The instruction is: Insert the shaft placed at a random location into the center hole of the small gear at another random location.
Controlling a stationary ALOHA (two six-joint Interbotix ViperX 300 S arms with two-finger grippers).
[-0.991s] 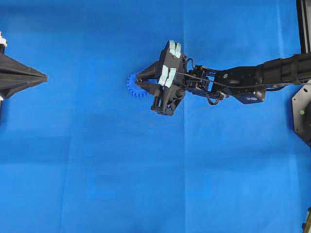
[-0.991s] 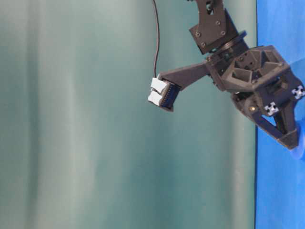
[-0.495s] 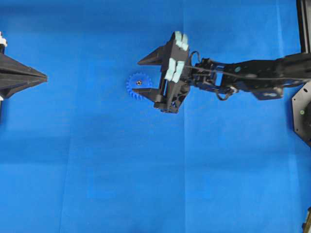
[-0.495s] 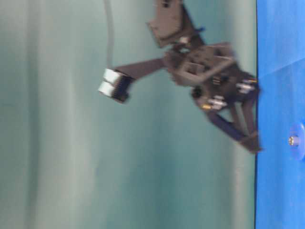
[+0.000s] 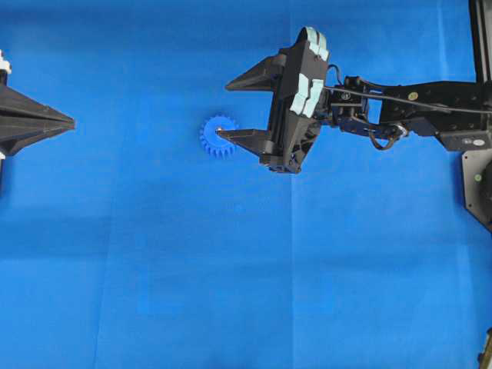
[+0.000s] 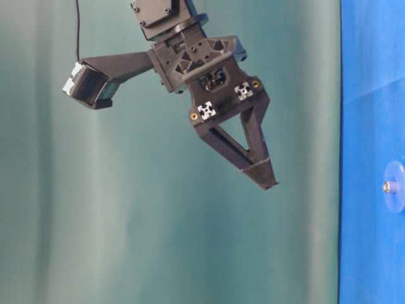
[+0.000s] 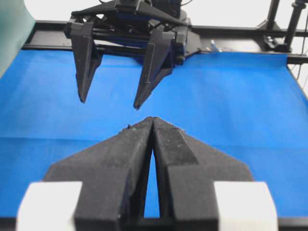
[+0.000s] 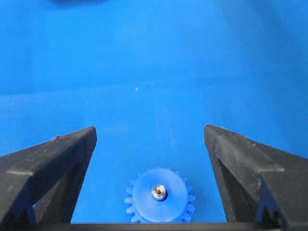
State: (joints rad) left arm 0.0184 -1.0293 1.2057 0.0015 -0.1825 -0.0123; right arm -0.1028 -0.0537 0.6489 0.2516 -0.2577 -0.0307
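I see the small gear (image 5: 218, 137) lying flat on the blue tabletop (image 5: 154, 269). The shaft (image 8: 159, 192) stands in its middle. My right hand (image 5: 227, 108) hangs above the gear, spread wide and empty. My left hand (image 5: 71, 121) waits far off, pressed closed.

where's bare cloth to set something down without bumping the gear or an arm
The lower half of the blue cloth is bare, and so is the stretch between the left gripper and the gear. It is crowded beside the gear, where the open right gripper hangs above.
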